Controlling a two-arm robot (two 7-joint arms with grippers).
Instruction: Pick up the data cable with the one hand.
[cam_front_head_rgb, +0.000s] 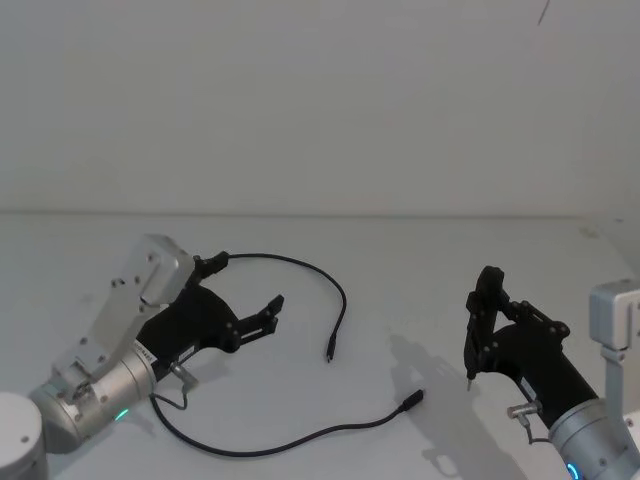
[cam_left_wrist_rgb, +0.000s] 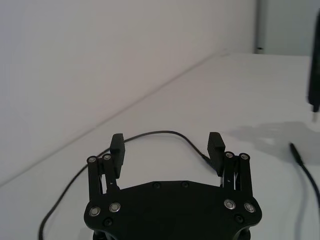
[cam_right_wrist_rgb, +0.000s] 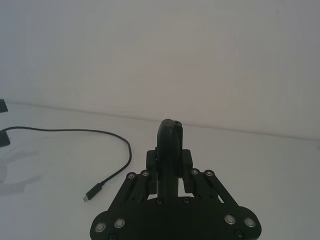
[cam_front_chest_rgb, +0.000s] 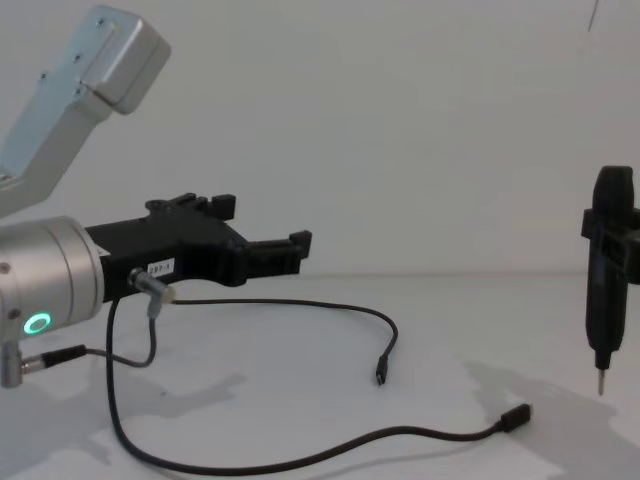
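Cable (cam_front_head_rgb: 290, 259) loops under left gripper (cam_front_head_rgb: 245, 287); right gripper (cam_front_head_rgb: 480, 322) hangs apart.

desk (cam_front_head_rgb: 420, 270) bare at far side and centre-right, free passage | data cable (cam_front_head_rgb: 343, 297) arcs right from left claw (cam_front_head_rgb: 248, 285), second run loops along near edge, both plugs mid-desk | left claw spread wide above desk at left | right claw (cam_front_head_rgb: 487, 285) closed, hangs at right, well apart from cable

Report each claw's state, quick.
Left claw: open, holding nothing; the data cable is not gripped.
Right claw: shut, holding a black screwdriver-like tool.
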